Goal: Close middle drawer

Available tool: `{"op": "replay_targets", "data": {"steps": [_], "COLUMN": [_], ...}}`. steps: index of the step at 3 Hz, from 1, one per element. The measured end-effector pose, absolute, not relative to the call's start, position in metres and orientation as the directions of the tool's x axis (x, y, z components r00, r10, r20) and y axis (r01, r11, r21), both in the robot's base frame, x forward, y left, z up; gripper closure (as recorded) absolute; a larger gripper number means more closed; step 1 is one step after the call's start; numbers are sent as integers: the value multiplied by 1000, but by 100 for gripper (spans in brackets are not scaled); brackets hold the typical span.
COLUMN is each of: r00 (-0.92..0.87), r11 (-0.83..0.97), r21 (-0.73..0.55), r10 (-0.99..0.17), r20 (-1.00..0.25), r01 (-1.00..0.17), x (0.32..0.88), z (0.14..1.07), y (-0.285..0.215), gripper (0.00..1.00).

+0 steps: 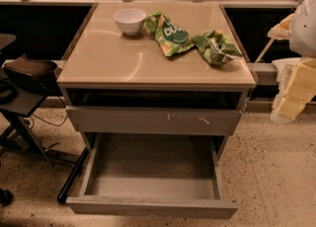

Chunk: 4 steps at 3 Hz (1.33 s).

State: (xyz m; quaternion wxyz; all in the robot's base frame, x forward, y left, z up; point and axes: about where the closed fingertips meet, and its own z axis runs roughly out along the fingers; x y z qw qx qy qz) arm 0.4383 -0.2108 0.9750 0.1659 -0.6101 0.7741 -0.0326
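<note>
Gripper (292, 97), pale and blocky, its opening impossible to tell, hangs above and to the right of the pulled-out grey wood-grain middle drawer (152, 207)

A green snack bag (170, 36) lying on the surface (108, 58) is showing white lettering inside a dark round badge, too unclear to read; no other text is showing. The claw (295, 93) is hanging at the right edge.

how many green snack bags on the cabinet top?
2. The left bag lies next to the white bowl; the right bag sits nearer the right edge of the cabinet. None looks hidden. The end effector hangs beyond that edge, at the picture's right.
</note>
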Motion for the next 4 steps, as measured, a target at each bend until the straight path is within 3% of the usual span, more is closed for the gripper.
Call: {"op": "replay_targets", "data": {"steps": [2, 4], "r00": [-94, -139], "r11": [161, 190], "r21": [-239, -74], "r10": [-958, -888], "r20": [-270, -437], "r01": [-957, -979], "x": [417, 381], "z": [892, 709], "y": [-183, -148], "gripper": [0, 0]}}
